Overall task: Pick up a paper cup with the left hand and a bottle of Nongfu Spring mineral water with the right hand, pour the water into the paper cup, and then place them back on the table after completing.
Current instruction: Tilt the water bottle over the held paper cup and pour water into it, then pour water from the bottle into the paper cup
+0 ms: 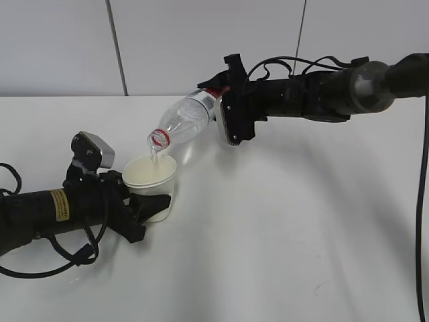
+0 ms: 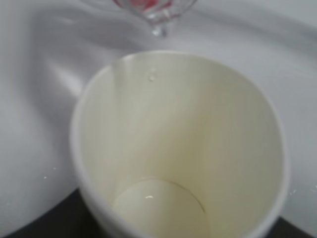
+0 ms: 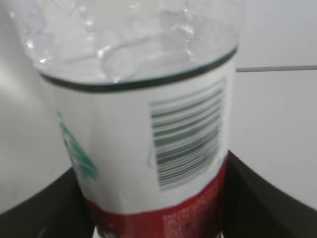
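My left gripper, on the black arm with the yellow label, is shut on a white paper cup and holds it at the left of the white table. In the left wrist view the cup fills the frame, with a little water at its bottom. My right gripper is shut on a clear mineral water bottle with a red and white label. The bottle is tilted down to the left, its mouth just above the cup rim. In the right wrist view the bottle sits between the black fingers.
A grey wall with vertical seams stands behind the table's far edge. Black cables hang at the right side, and a cable loops under the left arm.
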Motion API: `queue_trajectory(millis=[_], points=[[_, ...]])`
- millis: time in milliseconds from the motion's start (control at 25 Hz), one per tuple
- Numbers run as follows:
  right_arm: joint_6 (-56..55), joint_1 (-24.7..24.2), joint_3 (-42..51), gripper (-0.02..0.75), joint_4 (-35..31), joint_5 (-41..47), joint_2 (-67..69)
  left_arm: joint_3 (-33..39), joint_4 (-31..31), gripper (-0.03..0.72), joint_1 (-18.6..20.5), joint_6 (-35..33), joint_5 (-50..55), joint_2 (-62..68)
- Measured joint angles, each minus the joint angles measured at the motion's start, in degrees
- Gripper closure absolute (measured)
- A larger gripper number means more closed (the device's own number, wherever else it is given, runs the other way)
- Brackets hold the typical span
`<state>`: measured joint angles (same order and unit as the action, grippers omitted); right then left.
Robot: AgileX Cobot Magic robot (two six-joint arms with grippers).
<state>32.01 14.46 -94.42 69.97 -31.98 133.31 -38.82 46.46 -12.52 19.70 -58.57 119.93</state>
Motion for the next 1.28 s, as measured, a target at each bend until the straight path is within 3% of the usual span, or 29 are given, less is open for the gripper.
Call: queue_trajectory(millis=[1280], points=[[5.97, 0.09, -0.10, 0.269, 0.00, 0.25, 0.00, 0.00, 0.93, 0.329, 0.00, 0.00, 0.51, 0.00]])
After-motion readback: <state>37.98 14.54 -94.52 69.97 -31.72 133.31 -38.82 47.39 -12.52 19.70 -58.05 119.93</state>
